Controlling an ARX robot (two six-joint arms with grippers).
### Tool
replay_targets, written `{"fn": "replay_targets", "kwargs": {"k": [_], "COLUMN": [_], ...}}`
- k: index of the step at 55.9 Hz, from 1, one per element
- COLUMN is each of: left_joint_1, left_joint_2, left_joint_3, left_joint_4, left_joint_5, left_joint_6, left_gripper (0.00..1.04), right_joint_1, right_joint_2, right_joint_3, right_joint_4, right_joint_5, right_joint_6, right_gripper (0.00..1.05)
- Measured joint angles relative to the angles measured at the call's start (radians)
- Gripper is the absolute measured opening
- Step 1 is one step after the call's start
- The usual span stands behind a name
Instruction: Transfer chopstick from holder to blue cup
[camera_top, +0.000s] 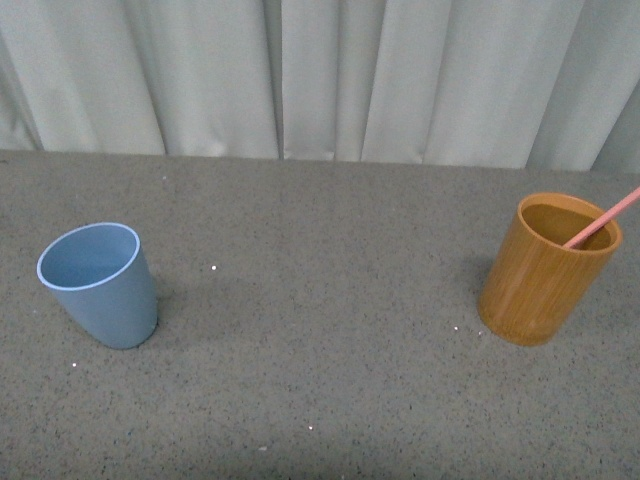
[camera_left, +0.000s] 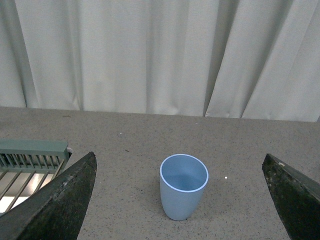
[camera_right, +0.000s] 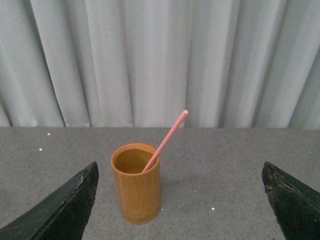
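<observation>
Nothing is done yet: your chopstick leans in the holder, the cup empty, well apart. Your left hand and right hand gape wide, holding nothing; the whole transfer remains

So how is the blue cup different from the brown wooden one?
The blue cup is light blue; the holder is orange-brown grained wood. The blue cup narrows toward its base; the holder is straight-sided. The holder has a chopstick leaning in it; the blue cup looks empty. Both stand upright on the grey table.
</observation>
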Motion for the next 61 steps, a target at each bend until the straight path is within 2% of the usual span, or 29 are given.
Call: {"fn": "replay_targets", "kwargs": {"k": [58,61], "left_joint_1": [0.0,-0.03], "left_joint_2": [0.0,0.04], "left_joint_3": [0.0,0.021], "left_joint_4": [0.0,-0.082], "left_joint_5": [0.0,-0.142], "left_joint_6": [0.0,-0.198], "left_gripper": [0.98,0.98], "right_joint_1": [0.0,0.0], "right_joint_2": [0.0,0.0], "right_joint_3": [0.0,0.0], "right_joint_4": [0.0,0.0], "right_joint_5": [0.0,0.0], "right_joint_6": [0.0,0.0], "right_gripper": [0.95,0.95]}}
